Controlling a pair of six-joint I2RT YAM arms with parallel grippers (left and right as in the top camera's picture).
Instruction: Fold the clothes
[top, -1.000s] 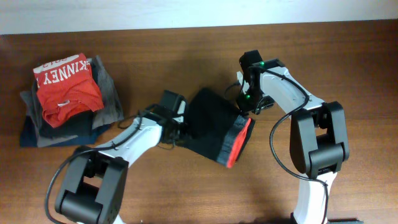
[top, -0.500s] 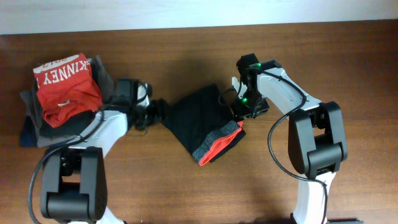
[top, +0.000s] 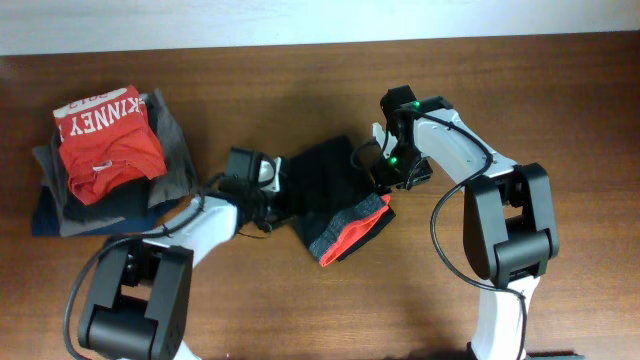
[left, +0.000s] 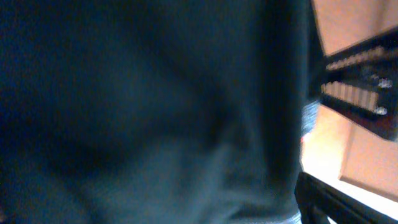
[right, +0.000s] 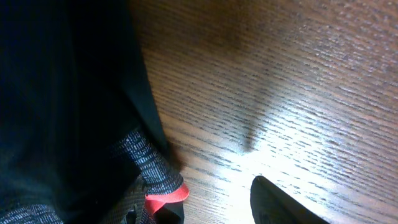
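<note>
The left end effector (top: 273, 198) is seen from overhead at the left edge of the black pants (top: 325, 190), which are bunched mid-worktop (top: 300, 90), with the right end effector (top: 392, 178) at their right edge. In the left wrist view dark fabric fills most of the lens, and the fingers (left: 357, 99) are spread with bare wood between. In the right wrist view the grey waistband (right: 149, 165) lies near one fingertip (right: 280, 208); open or gripping cannot be told.
</note>
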